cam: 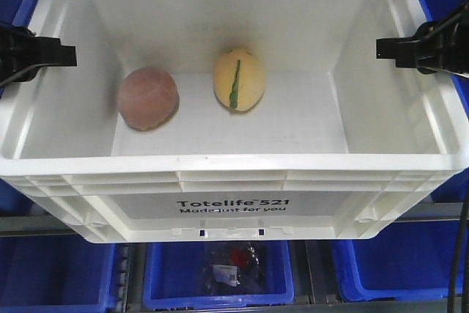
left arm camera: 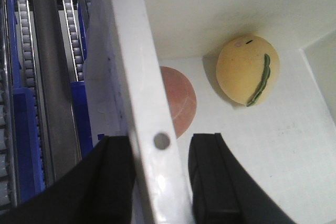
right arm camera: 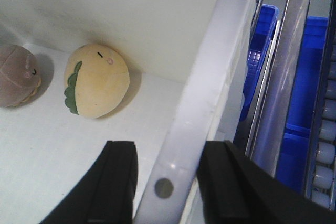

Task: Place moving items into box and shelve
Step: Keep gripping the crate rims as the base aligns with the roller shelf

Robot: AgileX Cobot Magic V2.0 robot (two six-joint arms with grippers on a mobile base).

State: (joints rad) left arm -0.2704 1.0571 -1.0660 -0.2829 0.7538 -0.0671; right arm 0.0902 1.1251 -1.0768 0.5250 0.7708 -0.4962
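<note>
The white tote (cam: 234, 163) filled most of the front view, its black print "Totelife 521 Made just for you" (cam: 231, 205) on the near wall. Both moving items lay on its floor toward the far wall. The pinkish-brown ball (cam: 149, 97) sat left of centre. The pale yellow egg shape (cam: 239, 78) sat just to its right, near but apart from it, with its green stripe (cam: 235, 82) facing up.

The left gripper (left arm camera: 160, 142) straddled the tote's left wall, with one black finger (left arm camera: 113, 182) outside it and the other inside. The jaws were drawn in narrow, and both pads seemed to press against the plastic. A small round hole (left arm camera: 161, 140) in the rim lay between them. The ball was partly hidden behind that wall in the left wrist view.

The right gripper (right arm camera: 168, 150) straddled the right wall the same way. Its jaws were narrow and closed against the rim from both sides, with the inner finger (right arm camera: 113, 182) over the tote floor.

Below the tote, on the near side, stood a row of blue bins (cam: 66, 276). The middle bin held a dark packaged item (cam: 234, 265) too blurred to identify. Grey roller rails (left arm camera: 71, 30) and more blue plastic ran alongside the tote's outer walls in both wrist views.
</note>
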